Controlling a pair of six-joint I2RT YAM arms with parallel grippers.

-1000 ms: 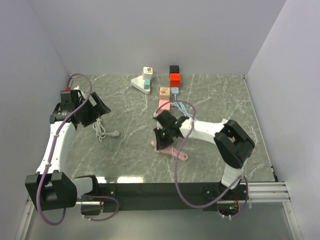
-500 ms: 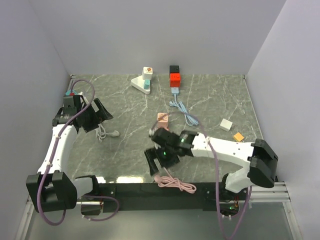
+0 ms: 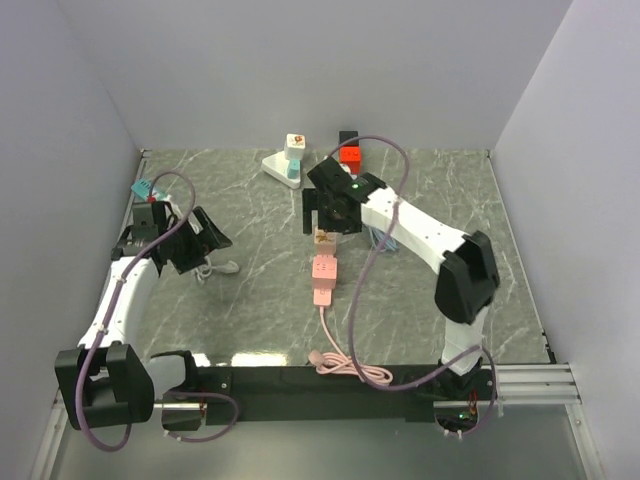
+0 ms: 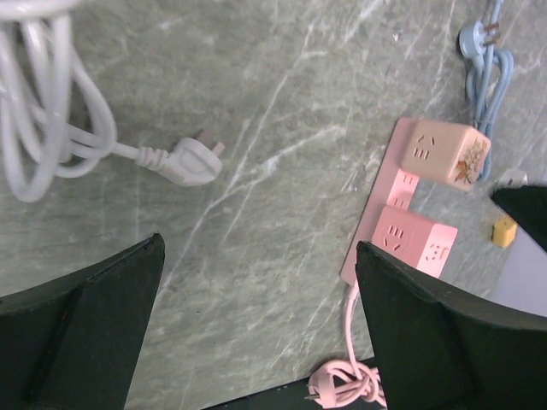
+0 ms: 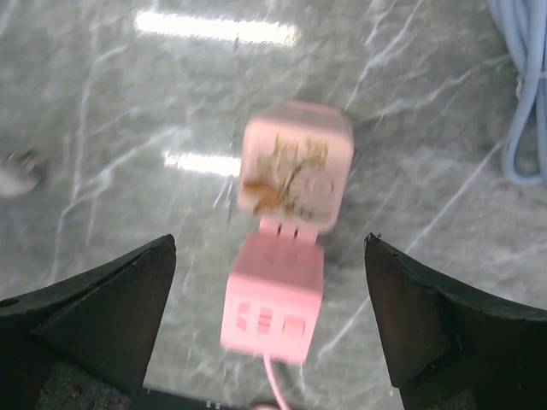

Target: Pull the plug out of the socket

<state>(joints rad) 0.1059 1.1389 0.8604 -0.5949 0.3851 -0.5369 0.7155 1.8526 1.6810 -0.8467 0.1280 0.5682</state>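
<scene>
Hovering right hand (image 3: pixel 323 218), spread open, beige plug (image 5: pixel 295 162) just below, seated on pink socket (image 5: pixel 272 299)

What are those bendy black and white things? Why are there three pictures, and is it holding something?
Those are two robot arms bolted to a table. The big picture looks down from above. The other two come from little cameras on each arm's wrist. In those, the dark shapes at the bottom corners are the left arm's fingers and the right arm's fingers. Both pairs are open and hold nothing. On the table lie a pink power strip with a cube plug in it, a white cord and a blue cord.
</scene>
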